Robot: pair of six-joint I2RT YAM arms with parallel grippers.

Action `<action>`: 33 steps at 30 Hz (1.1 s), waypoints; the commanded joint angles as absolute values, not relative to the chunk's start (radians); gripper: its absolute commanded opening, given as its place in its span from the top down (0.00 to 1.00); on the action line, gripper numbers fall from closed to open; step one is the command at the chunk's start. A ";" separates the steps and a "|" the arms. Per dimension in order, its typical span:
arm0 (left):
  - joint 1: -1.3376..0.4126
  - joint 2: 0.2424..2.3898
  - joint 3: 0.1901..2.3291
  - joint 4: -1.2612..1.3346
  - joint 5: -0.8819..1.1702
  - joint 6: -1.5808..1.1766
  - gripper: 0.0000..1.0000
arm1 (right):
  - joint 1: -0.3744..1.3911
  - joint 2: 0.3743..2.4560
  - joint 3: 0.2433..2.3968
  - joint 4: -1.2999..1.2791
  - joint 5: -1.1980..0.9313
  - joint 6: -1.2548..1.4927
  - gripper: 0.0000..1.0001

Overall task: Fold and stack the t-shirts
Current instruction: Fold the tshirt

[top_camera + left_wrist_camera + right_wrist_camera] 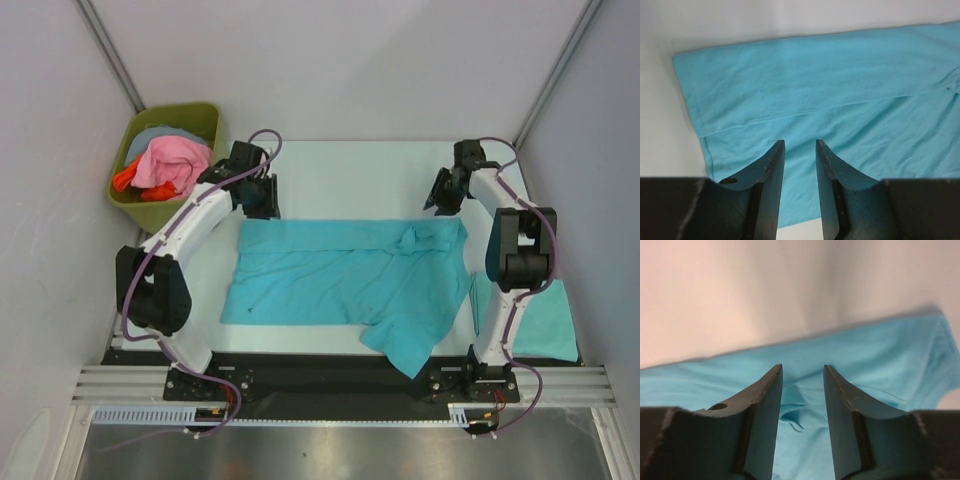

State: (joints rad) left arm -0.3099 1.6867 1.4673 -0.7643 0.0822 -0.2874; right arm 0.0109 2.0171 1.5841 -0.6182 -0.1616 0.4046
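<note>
Teal t-shirt [330, 275], thin, creased, flat mid-frame, left end effector [258, 200] and right end effector [440, 195] spread over its upper corners

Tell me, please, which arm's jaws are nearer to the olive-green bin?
Left. The jaws of the left arm sit just right of the bin; the right arm is across the table, by the far right corner of the t-shirt.

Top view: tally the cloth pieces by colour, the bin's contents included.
Teal shirts: 2, one spread out, one at the right edge
Pink cloth: 1
Orange cloth: 1
Grey-blue cloth: 1
Total: 5
</note>
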 commanded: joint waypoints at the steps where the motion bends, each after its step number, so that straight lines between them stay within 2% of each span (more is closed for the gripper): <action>1: -0.311 1.632 1.459 -0.758 0.081 -0.272 0.63 | 0.015 1.950 1.628 -0.741 -0.109 0.342 0.55; 6: -0.311 1.634 1.444 -0.756 0.087 -0.268 0.63 | 0.052 1.814 1.459 -0.740 -0.213 0.299 0.52; 7: -0.311 1.632 1.443 -0.755 0.094 -0.267 0.63 | 0.052 1.787 1.419 -0.697 -0.239 0.301 0.48; 8: -0.311 1.634 1.450 -0.753 0.098 -0.268 0.63 | 0.052 1.731 1.329 -0.636 -0.270 0.296 0.40; 10: -0.311 1.635 1.453 -0.752 0.116 -0.270 0.63 | 0.052 1.698 1.246 -0.565 -0.331 0.285 0.32; 15: -0.311 1.649 1.470 -0.753 0.144 -0.279 0.63 | 0.035 1.735 1.161 -0.384 -0.500 0.279 0.27; 24: -0.311 1.614 1.437 -0.764 0.130 -0.273 0.63 | 0.034 1.919 1.261 -0.363 -0.627 0.276 0.32; 28: -0.311 1.603 1.433 -0.765 0.120 -0.270 0.63 | 0.037 1.908 1.246 -0.342 -0.664 0.305 0.34; 33: -0.311 1.600 1.430 -0.762 0.114 -0.270 0.62 | 0.041 1.861 1.223 -0.330 -0.715 0.377 0.42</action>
State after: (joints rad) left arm -0.3103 1.6485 1.4353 -0.7692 0.1162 -0.2867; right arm 0.0338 1.9205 1.2259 -0.3672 -0.6453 0.3248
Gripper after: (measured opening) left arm 0.374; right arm 0.591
